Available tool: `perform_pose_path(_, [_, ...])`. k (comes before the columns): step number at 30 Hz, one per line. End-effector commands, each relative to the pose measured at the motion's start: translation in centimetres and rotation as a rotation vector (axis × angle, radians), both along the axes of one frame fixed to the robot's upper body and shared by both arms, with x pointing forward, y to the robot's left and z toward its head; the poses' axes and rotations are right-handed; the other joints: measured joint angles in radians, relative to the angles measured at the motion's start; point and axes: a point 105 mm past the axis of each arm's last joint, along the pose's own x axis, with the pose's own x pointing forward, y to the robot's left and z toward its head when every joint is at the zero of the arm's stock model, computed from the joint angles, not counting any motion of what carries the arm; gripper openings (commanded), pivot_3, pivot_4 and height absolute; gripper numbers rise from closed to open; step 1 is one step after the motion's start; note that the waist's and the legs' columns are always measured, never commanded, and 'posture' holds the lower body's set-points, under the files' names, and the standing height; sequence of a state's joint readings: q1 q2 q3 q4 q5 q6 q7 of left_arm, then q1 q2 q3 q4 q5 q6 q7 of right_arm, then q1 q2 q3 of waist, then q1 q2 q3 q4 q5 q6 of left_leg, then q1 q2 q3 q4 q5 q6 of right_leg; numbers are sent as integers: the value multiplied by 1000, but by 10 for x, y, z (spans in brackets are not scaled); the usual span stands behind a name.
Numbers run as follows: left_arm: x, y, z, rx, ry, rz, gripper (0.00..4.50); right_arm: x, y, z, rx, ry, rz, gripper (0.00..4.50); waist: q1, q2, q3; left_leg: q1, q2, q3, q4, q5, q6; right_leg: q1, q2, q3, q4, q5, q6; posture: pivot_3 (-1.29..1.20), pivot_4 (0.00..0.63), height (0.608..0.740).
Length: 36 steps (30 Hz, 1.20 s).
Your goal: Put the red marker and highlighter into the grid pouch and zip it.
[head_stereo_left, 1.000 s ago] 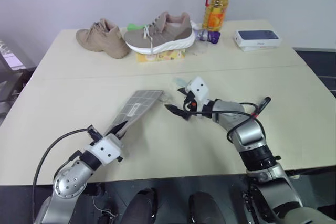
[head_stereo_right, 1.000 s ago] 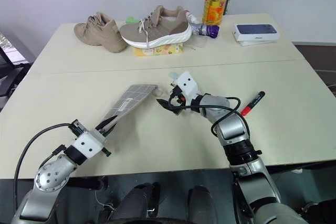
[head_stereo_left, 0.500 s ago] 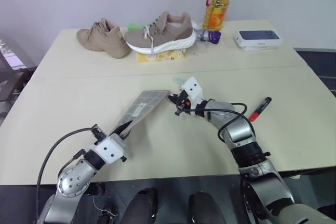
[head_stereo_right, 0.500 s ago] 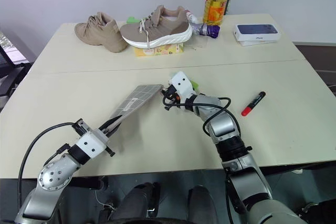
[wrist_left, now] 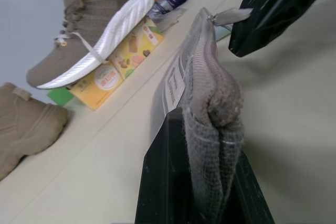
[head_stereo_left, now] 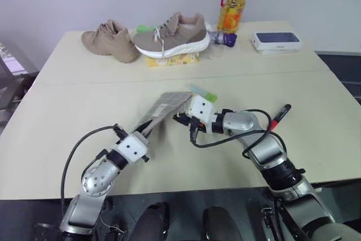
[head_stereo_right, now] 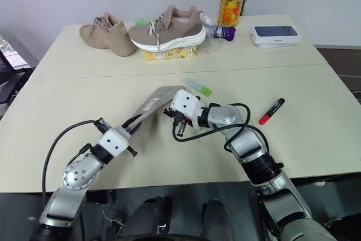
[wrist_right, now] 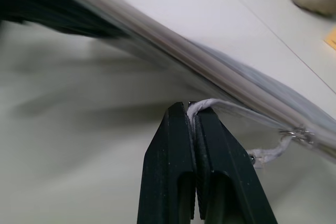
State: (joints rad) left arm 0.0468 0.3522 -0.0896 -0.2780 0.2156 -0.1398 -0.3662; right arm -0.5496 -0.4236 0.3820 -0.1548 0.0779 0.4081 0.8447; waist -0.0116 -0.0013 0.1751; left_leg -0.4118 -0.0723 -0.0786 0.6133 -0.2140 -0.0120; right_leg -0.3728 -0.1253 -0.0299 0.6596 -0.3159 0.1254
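While the left end effector (wrist_left: 202, 192) stays clamped on one end of the grid pouch (head_stereo_left: 163, 108), holding it lifted and tilted above the table (head_stereo_left: 67, 111), the right end effector (wrist_right: 195, 129) has its fingers pressed fully together on the pouch's grey zipper pull tab (wrist_right: 210, 103) at the opposite end. Seen from the head, the pouch runs from about 7 o'clock, at the left end effector, up toward 1 o'clock, where the right end effector (head_stereo_left: 181, 121) meets it near the table's middle. The highlighter (head_stereo_right: 197, 87) lies on the table just beyond the pouch's far end, at roughly 1 o'clock from it. The red marker (head_stereo_right: 271, 111) lies well apart, at 3 o'clock from the pouch, beside the right forearm. Toward the table's far edge, at 12 o'clock, sit two tan sneakers (head_stereo_left: 169, 35), a bottle of oil (head_stereo_left: 234, 4) and a flat white box (head_stereo_left: 276, 41).
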Motion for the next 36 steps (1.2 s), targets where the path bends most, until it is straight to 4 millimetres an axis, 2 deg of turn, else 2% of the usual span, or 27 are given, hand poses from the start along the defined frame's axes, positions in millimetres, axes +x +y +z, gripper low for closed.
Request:
perform_pose_path(1, [9, -11, 3, -11, -21, 6, 0, -26, 22, 17, 13, -69, 139, 34, 0, -1, 0, 0, 0, 0, 0, 0, 0, 0, 0, 0, 0, 0, 0, 0, 150, 739])
perform_pose_path(5, [17, -20, 1, -20, -24, 11, 0, -36, 33, 23, 18, -87, 187, 34, 2, -1, 1, 0, 0, 0, 0, 0, 0, 0, 0, 0, 0, 0, 0, 0, 150, 739])
perform_pose_path(11, [33, -19, 0, -24, -43, 79, 0, -46, 37, 31, 20, -96, 253, 34, 4, -2, 1, 0, 0, 0, 1, 0, 0, 0, 0, 0, 0, 0, 0, 0, 150, 739])
perform_pose_path(17, [41, -15, 3, -42, -63, 125, 0, -42, 33, 31, 16, -75, 239, 34, 2, -2, 1, 0, 0, -1, 0, 0, 0, 0, 0, 0, 0, 0, 0, 0, 150, 739])
perform_pose_path(20, [39, -10, 3, -50, -66, 145, 0, -36, 22, 33, 31, -29, 209, 904, 1, -2, 1, 0, 0, -1, 0, 0, 0, 0, 0, 0, 0, 0, 0, 0, 150, 739])
perform_pose_path(21, [38, -7, 3, -52, -66, 156, 0, -33, 16, 34, 35, -15, 196, 1337, 2, -2, 1, 0, 0, -1, 0, 0, 0, 0, 0, 0, 0, 0, 0, 0, 150, 739])
perform_pose_path(26, [31, 3, 4, -42, -76, 161, 0, 7, -26, 39, 30, -22, -12, 3950, 3, -2, 1, 0, 0, -1, 1, 0, 0, 0, 0, 0, 0, 0, 0, 0, 150, 739])
perform_pose_path(29, [22, 7, 3, -50, -60, 125, 0, 41, -59, 33, 26, 5, -200, 3950, 1, -3, 1, 0, 0, 0, 0, 0, 0, 0, 0, 0, 0, 0, 0, 0, 150, 739])
perform_pose_path(33, [10, 12, 3, -84, -29, 64, 0, 88, -92, 27, 88, 40, -484, 3950, -4, -2, 2, 0, 0, 0, 0, 0, 0, 0, 0, 0, 0, 0, 0, 0, 150, 739])
perform_pose_path(36, [5, 16, 2, -84, -12, 44, 0, 110, -105, 18, 110, 70, -617, 3950, -2, -2, 2, 0, 0, 0, 0, 0, -1, 0, 0, 1, 0, 0, 0, 0, 150, 739])
